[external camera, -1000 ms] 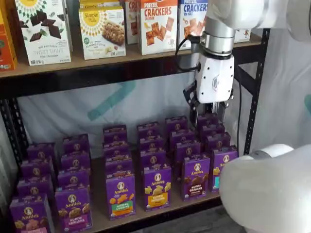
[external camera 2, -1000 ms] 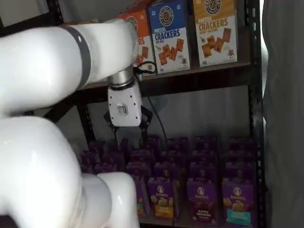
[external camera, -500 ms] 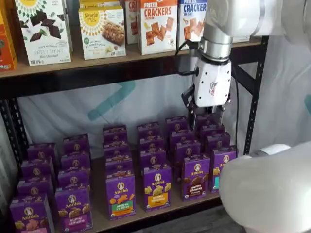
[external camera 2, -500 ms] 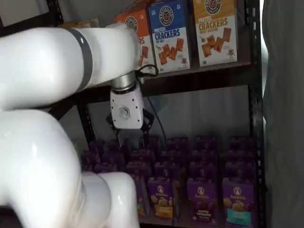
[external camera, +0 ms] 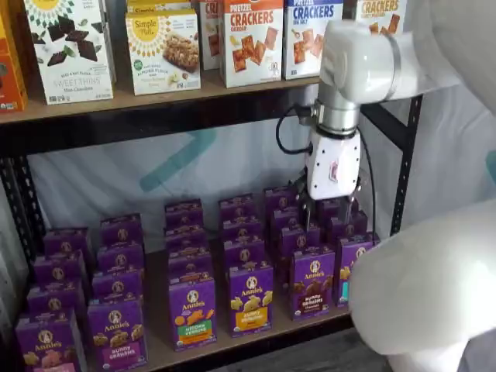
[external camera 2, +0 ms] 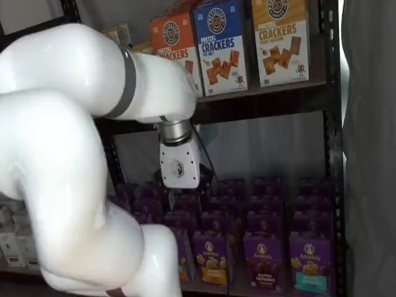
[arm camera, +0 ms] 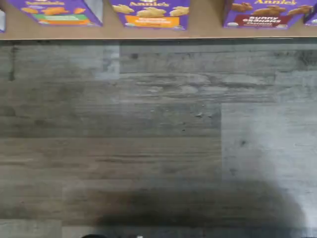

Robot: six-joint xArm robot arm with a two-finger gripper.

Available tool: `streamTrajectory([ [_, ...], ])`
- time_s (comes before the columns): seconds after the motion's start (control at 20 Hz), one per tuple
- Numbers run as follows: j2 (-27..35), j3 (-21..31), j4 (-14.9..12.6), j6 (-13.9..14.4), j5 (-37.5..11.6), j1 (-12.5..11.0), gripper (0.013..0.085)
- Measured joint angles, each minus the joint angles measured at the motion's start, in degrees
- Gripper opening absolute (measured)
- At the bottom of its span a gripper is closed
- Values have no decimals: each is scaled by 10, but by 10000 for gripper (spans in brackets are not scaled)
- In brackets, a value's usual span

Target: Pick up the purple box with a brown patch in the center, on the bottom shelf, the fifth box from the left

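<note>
The purple box with brown cookies and "Bunny Grahams" lettering stands upright in the front row of the bottom shelf. It also shows in a shelf view, and its lower front shows in the wrist view at the edge of the board. My gripper hangs above the rear rows of purple boxes, behind and above that box. Its black fingers point down with a gap between them and hold nothing. In a shelf view the gripper's fingers are dim against the boxes.
Rows of similar purple Annie's cartons fill the bottom shelf, with a yellow-band carton to the left of the target and a teal-patch carton to its right. Cracker boxes stand on the higher board. Black rack posts flank the shelves. Grey wood floor lies in front.
The gripper has come down from just under the higher board toward the rear rows of purple boxes. The arm's elbow has swung in front of the camera. The boxes have not moved.
</note>
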Motion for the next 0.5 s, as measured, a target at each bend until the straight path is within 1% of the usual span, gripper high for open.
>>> streamTrajectory([
  [0.2, 59, 19, -1, -24, -81, -21, 850],
  [0.4, 129, 26, -19, -31, -161, -36, 850],
  [0.5, 164, 26, -19, -40, -193, -45, 850],
])
